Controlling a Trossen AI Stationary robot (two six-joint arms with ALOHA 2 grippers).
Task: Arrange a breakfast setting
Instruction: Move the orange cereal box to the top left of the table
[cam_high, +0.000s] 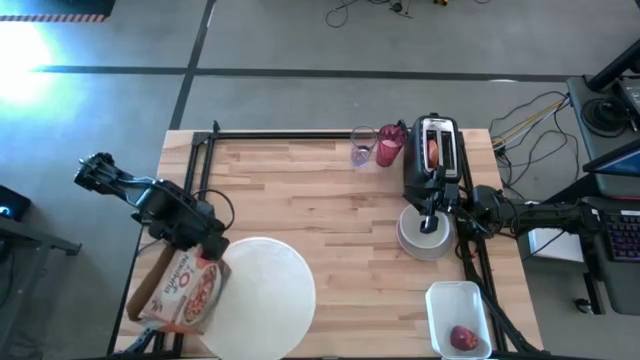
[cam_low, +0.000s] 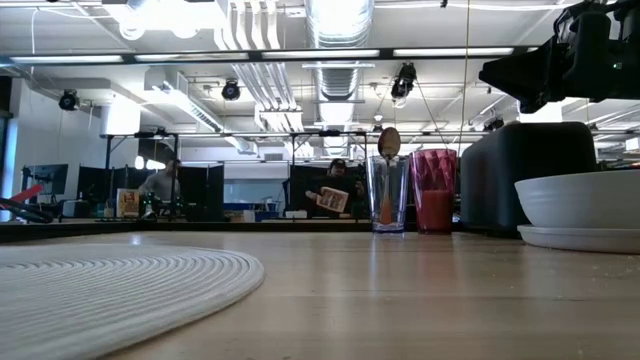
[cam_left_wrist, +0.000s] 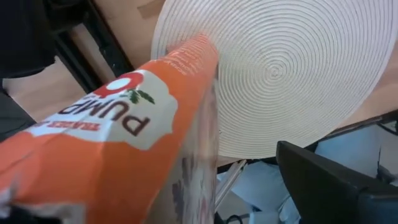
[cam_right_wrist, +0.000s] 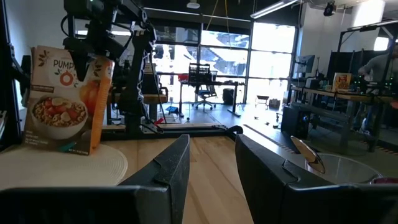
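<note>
From above, the left gripper (cam_high: 195, 238) closes on a cereal box (cam_high: 182, 290) at the mat's (cam_high: 265, 295) left edge; the right gripper (cam_high: 432, 215) hangs over the bowl (cam_high: 425, 235), apple (cam_high: 462, 337) near. Low view shows bowl on plate (cam_low: 585, 238); both look breakable, so grip the rim. The right wrist view shows its jaws parted, empty; the box seems light, crushable.

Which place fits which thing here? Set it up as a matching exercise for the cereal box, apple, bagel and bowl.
Things:
1 cereal box
2 apple
3 bagel
4 bowl

Places:
A on the grey plate
B in the toaster
C between the left hand's fingers
D in the white tray

Pairs: 1-C, 2-D, 3-B, 4-A
</note>
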